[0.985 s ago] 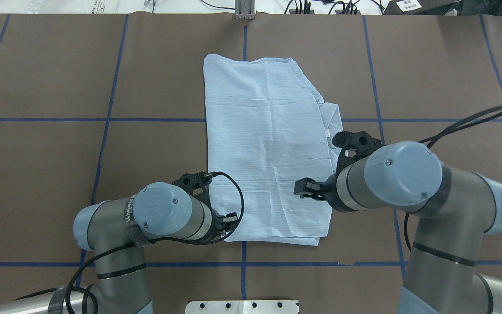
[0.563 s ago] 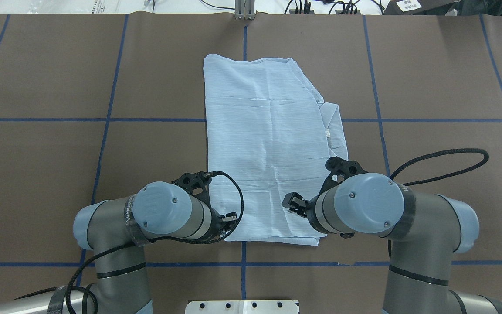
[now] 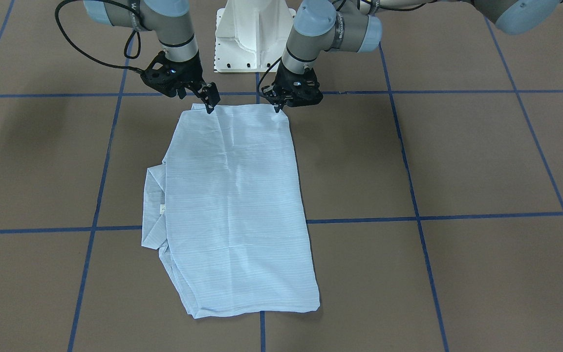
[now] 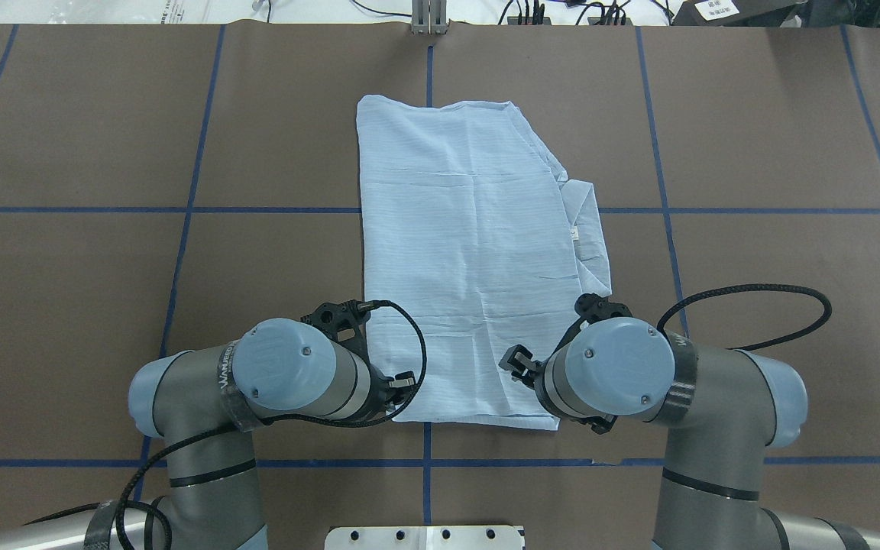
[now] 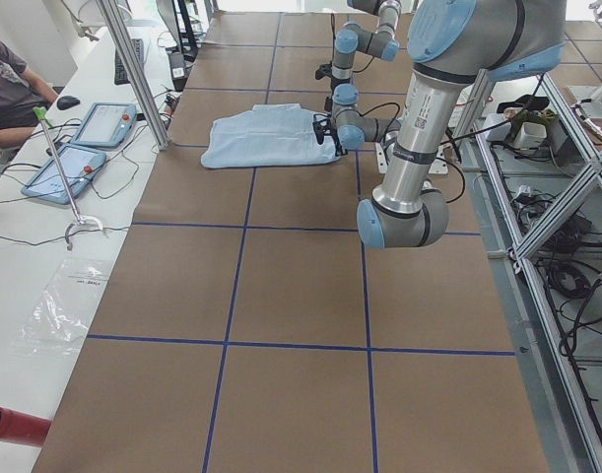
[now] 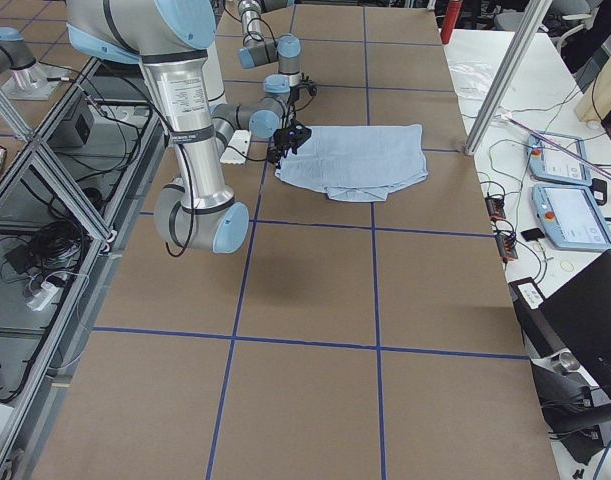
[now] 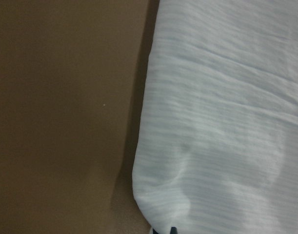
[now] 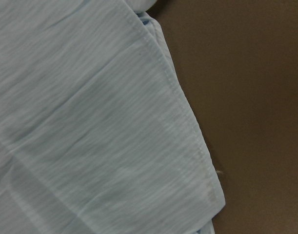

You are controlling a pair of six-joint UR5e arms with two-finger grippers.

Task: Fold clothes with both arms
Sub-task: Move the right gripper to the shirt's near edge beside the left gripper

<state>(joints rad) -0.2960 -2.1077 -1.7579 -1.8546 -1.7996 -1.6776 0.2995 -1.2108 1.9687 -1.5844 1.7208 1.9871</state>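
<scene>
— Where is the shirt (image 4: pixel 470 252)?
— Flat on the brown table (image 4: pixel 104 137), straight out in front of the white pedestal (image 4: pixel 425 537). It is folded into a long, upright rectangle whose short edge faces the pedestal.

— What is the cloth like?
— Thin and pale blue, with fine stripes and soft creases. One crease runs along its length and several run across it. The edge by the right wrist camera is a stitched hem, with several layers stacked under it. A collar part with a small white label (image 4: pixel 575 231) sticks out on the robot's right side, farther from the pedestal than the grippers.

— And the table?
— Matt brown, and marked into large squares by blue tape lines (image 4: pixel 180 209).

— The grippers?
— Both are at the corners of the shirt nearest the pedestal. The right gripper (image 4: pixel 514 359) is over the right corner with its black fingers wide apart and nothing between them. The left gripper (image 3: pixel 277 107) points down at the left corner. Its tips are closed, pinching the cloth.
</scene>
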